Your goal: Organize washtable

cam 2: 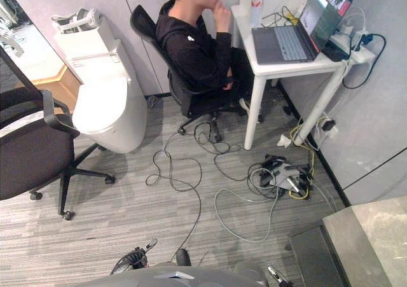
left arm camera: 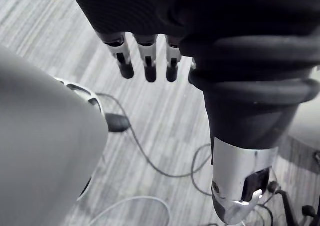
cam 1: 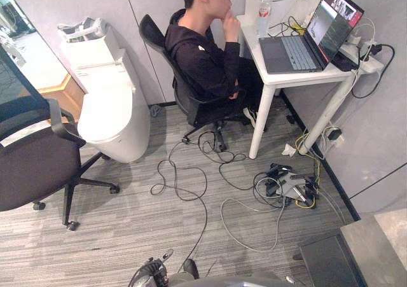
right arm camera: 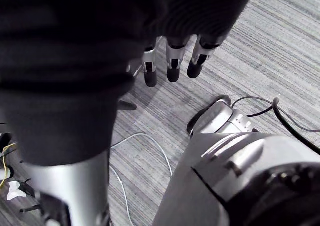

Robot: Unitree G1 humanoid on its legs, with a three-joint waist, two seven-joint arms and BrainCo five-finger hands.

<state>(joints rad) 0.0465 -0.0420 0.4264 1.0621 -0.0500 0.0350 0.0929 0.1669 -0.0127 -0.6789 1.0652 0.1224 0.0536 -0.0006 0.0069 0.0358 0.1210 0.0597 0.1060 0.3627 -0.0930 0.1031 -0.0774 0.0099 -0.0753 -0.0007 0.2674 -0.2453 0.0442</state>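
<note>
- Left hand (left arm camera: pixel 150 65) hangs low at the robot's side above the grey carpet (cam 1: pixel 127 230). Its fingers are straight and slack with the thumb apart, and it holds nothing.
- Right hand (right arm camera: pixel 173 65) does the same on the other side, fingers loose, pointing down at the carpet, and empty.
- Forward and outward of the right hand, a corner of a pale, stone-look counter (cam 2: pixel 372 236) juts into the room. I take it for the washtable, though so little of it shows that I wouldn't swear to it. What stands on it I cannot tell from here.
- That counter is well apart from both hands. The right hand is the nearer one, and the left is farther off on the robot's other side.
- As I judge it, the tidying proper has not begun, and this is the step of getting to the washtable.
- The next move calls for a turn toward the right hand's side, so the counter sits squarely in front of the robot. Only then can either hand reach for anything.
- Far ahead of both hands, a person (cam 1: pixel 203 58) sits at a white desk (cam 1: pixel 299 77) with an open laptop (cam 1: pixel 299 51).
- A white toilet (cam 1: pixel 111 109) and a spare black office chair (cam 1: pixel 32 166) lie out past the left hand. None of these belong to the job.
</note>
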